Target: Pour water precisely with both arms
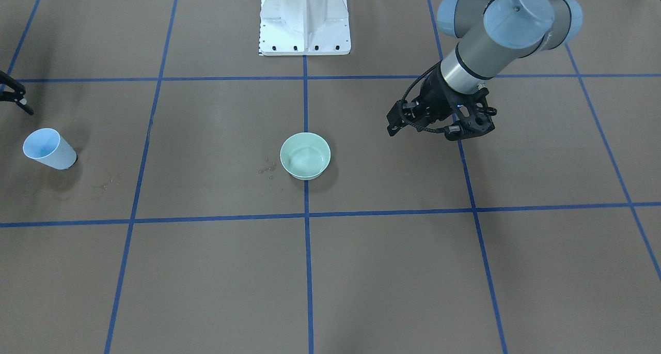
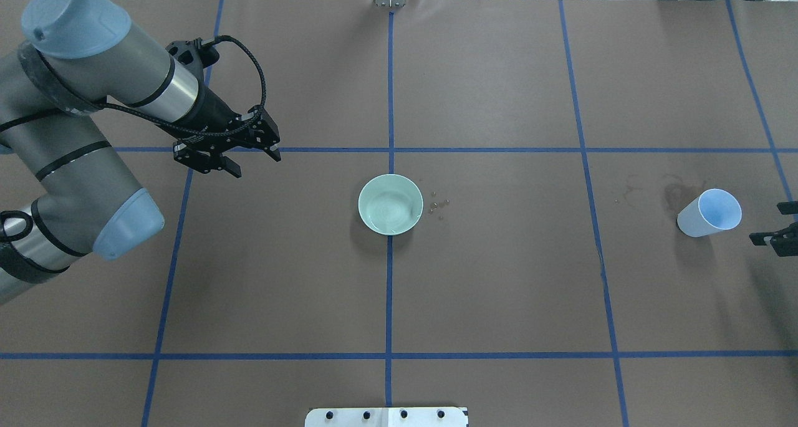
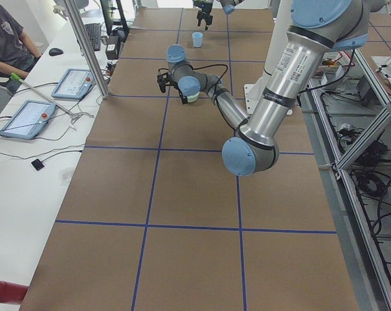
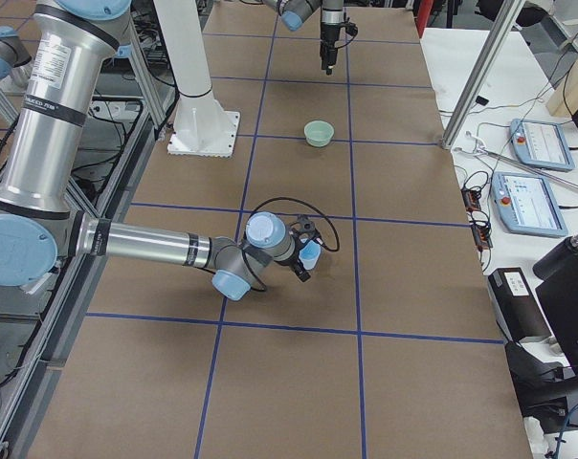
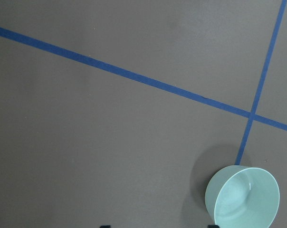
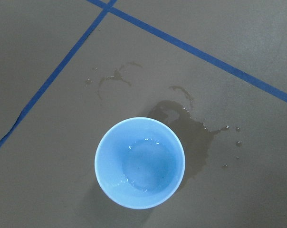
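A light blue cup (image 2: 711,212) stands upright on the brown table at the robot's far right. The right wrist view looks straight down into the cup (image 6: 139,162), where a little water (image 6: 144,142) shows as glints at the bottom. A pale green bowl (image 2: 391,204) stands at the table's middle. My right gripper (image 2: 776,223) is at the view's edge just right of the cup, open and empty. My left gripper (image 2: 251,163) hangs open and empty well to the left of the bowl, above the table. It also shows in the front view (image 1: 422,132).
A wet spill patch (image 6: 191,128) darkens the table beside the cup. Small droplets (image 2: 437,206) lie just right of the bowl. The white pedestal (image 1: 304,18) stands at the robot's side. Blue tape lines grid the table.
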